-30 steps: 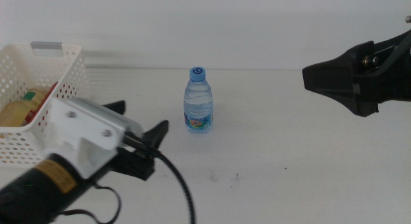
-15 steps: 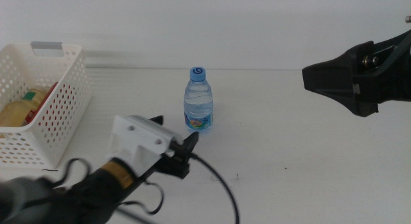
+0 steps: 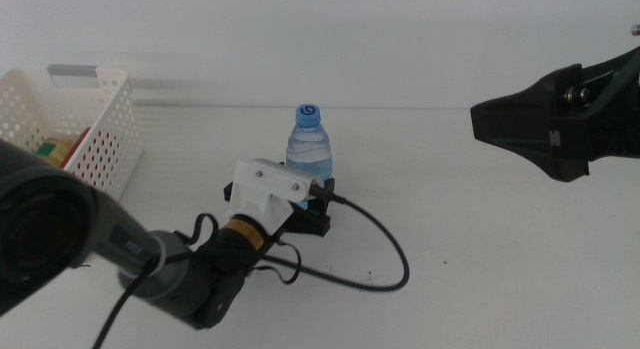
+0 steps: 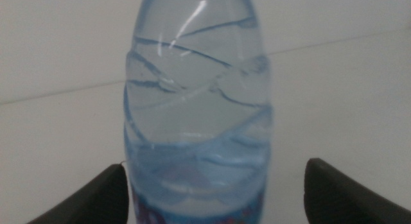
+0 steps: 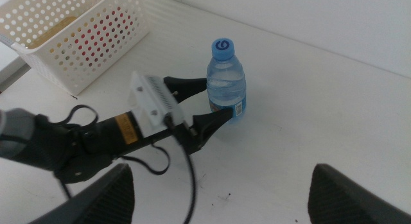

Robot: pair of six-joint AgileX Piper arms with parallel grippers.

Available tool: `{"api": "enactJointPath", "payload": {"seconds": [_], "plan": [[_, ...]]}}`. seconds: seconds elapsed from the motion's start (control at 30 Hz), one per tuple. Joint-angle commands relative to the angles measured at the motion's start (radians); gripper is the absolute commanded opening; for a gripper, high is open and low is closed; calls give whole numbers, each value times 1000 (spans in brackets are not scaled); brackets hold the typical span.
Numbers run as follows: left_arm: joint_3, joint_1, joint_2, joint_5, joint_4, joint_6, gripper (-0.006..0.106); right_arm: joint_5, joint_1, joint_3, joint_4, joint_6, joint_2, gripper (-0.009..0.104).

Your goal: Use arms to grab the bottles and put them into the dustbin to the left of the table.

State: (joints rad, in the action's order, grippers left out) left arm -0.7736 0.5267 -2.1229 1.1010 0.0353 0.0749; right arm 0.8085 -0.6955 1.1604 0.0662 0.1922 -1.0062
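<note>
Left arm reaching a clear water bottle on a white table, right arm waiting high.

Middle view: the water bottle (image 3: 309, 152), blue cap up, stands upright near the centre of the table (image 3: 480, 249). The left gripper (image 3: 318, 201) sits at its base, at the bottle's six o'clock, with a black cable (image 3: 385, 244) looping behind it. The dustbin (image 3: 88, 119) lies at nine o'clock, with the yellow tea bottle (image 3: 55, 149) inside. The right gripper (image 3: 480, 121) hangs at three o'clock, well apart; whether it is spread cannot be told here.
Left wrist view: the bottle fills the frame between two spread jaws, the one at its left seeming to touch it and the other apart.
Right wrist view: the left gripper's jaws straddle the bottle's lower body; the right gripper's own jaws stand wide apart.
</note>
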Motion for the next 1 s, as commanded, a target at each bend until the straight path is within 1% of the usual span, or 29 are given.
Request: {"api": "enactJointPath", "payload": {"seconds": [0.0, 0.1, 0.27, 0.33, 0.43, 0.47, 0.5, 0.53, 0.6, 0.63, 0.7, 0.77, 0.83, 0.87, 0.97], "plan": [[-50, 2, -26, -20, 18, 9, 94, 1, 0, 7, 5, -10, 2, 91], [-108, 2, -53, -71, 37, 4, 94, 1, 0, 7, 5, -10, 2, 91], [-178, 2, -84, -91, 104, -31, 94, 1, 0, 7, 5, -10, 2, 91], [-204, 2, -96, -113, 109, -37, 94, 1, 0, 7, 5, -10, 2, 91], [-239, 2, -122, -131, 111, -32, 88, 1, 0, 7, 5, -10, 2, 91], [-251, 2, -124, -133, 111, -31, 83, 1, 0, 7, 5, -10, 2, 91], [-255, 2, -124, -133, 111, -30, 75, 1, 0, 7, 5, -10, 2, 91], [-255, 2, -124, -131, 109, -30, 64, 1, 0, 7, 5, -10, 2, 91], [-250, 2, -105, -115, 112, -29, 37, 1, 0, 7, 5, -10, 2, 91], [-240, 2, -88, -115, 112, -29, 26, 1, 0, 7, 5, -10, 2, 91], [-194, 2, -25, -118, 119, -31, -1, 1, 0, 7, 5, -10, 2, 91], [-130, 2, 63, -125, 139, -49, -2, 1, 0, 7, 5, -10, 2, 91], [-59, 0, 161, -182, 161, -57, -2, 1, 0, 7, 5, -10, 2, 91], [-30, -3, 226, -265, 169, -57, -2, 1, 0, 7, 5, -10, 2, 91], [-10, -32, 436, -655, 156, -75, -2, 1, 0, 7, 5, -10, 2, 91]]}}
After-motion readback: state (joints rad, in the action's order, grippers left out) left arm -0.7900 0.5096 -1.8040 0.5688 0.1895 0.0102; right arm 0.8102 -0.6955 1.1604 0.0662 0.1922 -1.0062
